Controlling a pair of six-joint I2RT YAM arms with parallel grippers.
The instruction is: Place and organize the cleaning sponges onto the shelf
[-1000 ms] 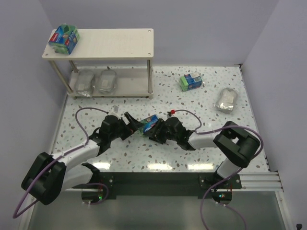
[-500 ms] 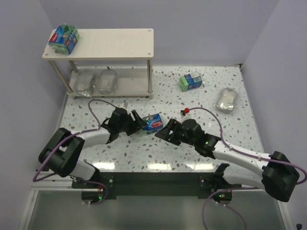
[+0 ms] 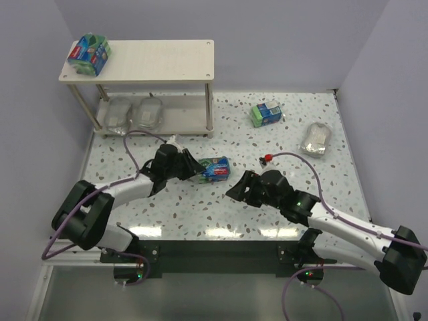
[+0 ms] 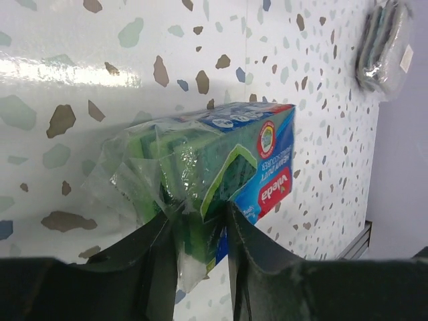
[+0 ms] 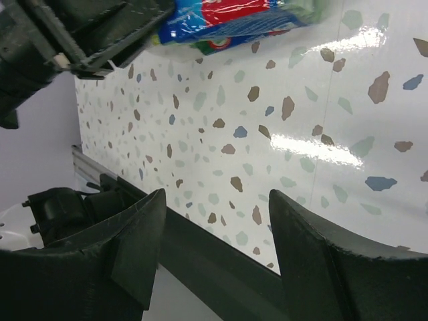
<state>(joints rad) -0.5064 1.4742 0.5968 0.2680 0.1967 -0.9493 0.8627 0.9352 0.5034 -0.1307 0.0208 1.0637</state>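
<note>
A green sponge pack (image 3: 215, 168) with a blue-red label lies mid-table, and my left gripper (image 3: 194, 171) is shut on its left end. In the left wrist view both fingers pinch the clear-wrapped end of this pack (image 4: 221, 154), with the left gripper (image 4: 200, 224) low in the frame. My right gripper (image 3: 235, 190) stands open and holds nothing, a little right of and nearer than the pack; its wrist view shows the right gripper (image 5: 215, 196) over bare table. The shelf (image 3: 154, 60) carries a green pack (image 3: 89, 53) on top and two silvery scourers (image 3: 132, 114) on its lower board.
Another green pack (image 3: 266, 114) and a silvery scourer (image 3: 315, 139) lie on the speckled table at the back right. A dark rail (image 3: 221, 254) runs along the near edge. Walls close in the table on the left, back and right.
The left gripper has closed on the green pack's end. The right gripper has let the pack go and drawn back toward the near right. The pack has shifted slightly right.
</note>
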